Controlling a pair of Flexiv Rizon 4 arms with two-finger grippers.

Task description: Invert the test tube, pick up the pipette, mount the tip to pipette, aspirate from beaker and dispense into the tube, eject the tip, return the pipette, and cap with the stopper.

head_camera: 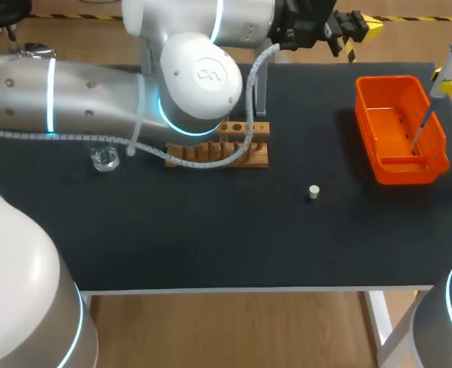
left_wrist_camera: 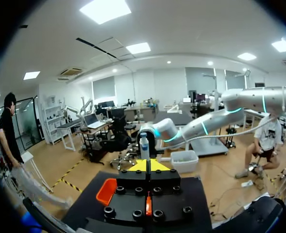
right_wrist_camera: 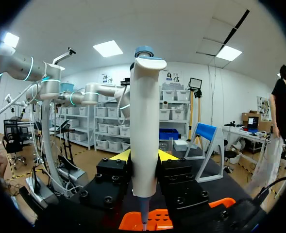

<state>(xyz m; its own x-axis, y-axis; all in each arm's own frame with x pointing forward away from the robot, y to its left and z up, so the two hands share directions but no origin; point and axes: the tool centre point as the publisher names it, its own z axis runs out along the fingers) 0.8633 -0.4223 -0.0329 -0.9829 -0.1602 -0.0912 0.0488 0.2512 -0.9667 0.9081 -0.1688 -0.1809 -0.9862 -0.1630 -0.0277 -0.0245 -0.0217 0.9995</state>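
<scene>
The pipette (right_wrist_camera: 144, 126) is held upright in the right gripper (right_wrist_camera: 145, 156), whose yellow-tipped fingers (right_wrist_camera: 122, 155) are clamped against its white body from both sides. In the head view it is seen at the table's right edge, slightly tilted, with its thin lower end (head_camera: 419, 132) reaching down inside the orange basket (head_camera: 410, 170). Whether that end touches the basket's floor cannot be told. Only a little of the right gripper is shown in the head view, at the picture's edge.

The left gripper (left_wrist_camera: 149, 165) is held high over the far side of the table, its jaws brought together with nothing between them. From its wrist view the pipette is seen some way ahead of the fingertips, and the basket lies below and to one side.

The left arm (head_camera: 95, 100) is stretched across the left half of the table, and much of the wooden rack (head_camera: 249, 149) is covered by its elbow joint and cable. The test tube therefore cannot be made out (the rack's hidden part is where it may stand). A small glass beaker (head_camera: 104, 159) is set just in front of the arm, left of the rack. The white stopper (head_camera: 313, 192) lies in the open on the dark mat (head_camera: 210, 230), between rack and basket and apart from both. A grey upright post (head_camera: 260, 92) is seen just behind the rack
</scene>
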